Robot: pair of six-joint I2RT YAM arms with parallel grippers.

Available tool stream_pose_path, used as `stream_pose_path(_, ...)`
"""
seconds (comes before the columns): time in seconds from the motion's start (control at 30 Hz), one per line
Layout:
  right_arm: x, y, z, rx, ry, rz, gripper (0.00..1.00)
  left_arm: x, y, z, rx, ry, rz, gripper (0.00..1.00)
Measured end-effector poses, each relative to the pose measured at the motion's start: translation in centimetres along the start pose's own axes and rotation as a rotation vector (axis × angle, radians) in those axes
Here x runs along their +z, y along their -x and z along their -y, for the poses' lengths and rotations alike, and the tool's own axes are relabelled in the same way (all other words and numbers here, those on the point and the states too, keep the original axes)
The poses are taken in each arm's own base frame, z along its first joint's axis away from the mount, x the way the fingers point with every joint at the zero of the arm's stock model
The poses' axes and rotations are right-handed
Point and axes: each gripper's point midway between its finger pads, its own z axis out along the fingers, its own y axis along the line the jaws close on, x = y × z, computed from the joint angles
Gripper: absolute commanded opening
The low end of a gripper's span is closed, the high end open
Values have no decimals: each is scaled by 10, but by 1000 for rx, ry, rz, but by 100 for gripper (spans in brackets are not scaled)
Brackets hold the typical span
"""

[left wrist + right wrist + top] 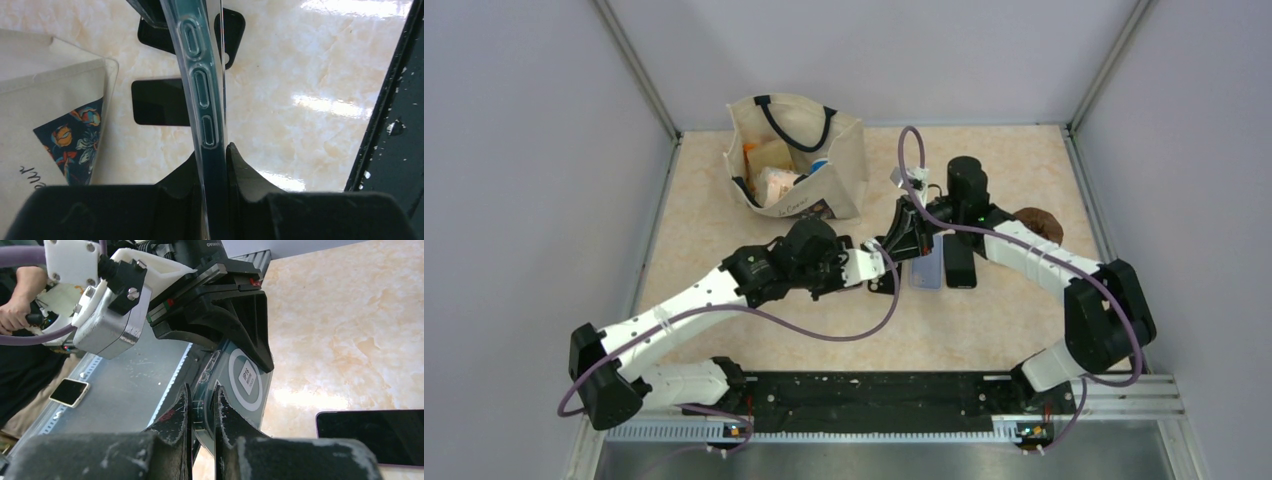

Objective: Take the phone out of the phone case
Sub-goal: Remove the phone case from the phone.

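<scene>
A teal phone in a clear case [200, 75] is held edge-up above the table between both grippers. In the left wrist view its side buttons show through the case. In the right wrist view the case back [245, 380] shows a white ring and a small label. My left gripper [216, 150] is shut on one end of the cased phone. My right gripper [201, 390] is shut on the other end, its fingertips [225, 405] pressed on both faces. In the top view the two grippers, left [886, 258] and right [905, 238], meet at table centre and hide most of the phone.
A lavender phone [926, 265] and a black phone [960, 262] lie flat just right of the grippers. A black case [883, 285] lies beneath them. A cloth bag [796, 155] stands at the back left. A brown object [1036, 222] sits at the right.
</scene>
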Motion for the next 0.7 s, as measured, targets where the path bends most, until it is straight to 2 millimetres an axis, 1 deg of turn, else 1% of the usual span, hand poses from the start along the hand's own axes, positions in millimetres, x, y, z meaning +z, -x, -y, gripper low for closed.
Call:
stream_pose_path(0.3,0,-8,5,35,37,-7,0,-1,-6,-7,90,94,-72,0)
stream_pose_path(0.57,1,-18,13,144,45,-14,0,1,-15,-11,180,138,-129,0)
stream_pose_path(0.7,1,-21,13,199,57,-19,0,2,-16,-10,230,137,-141,0)
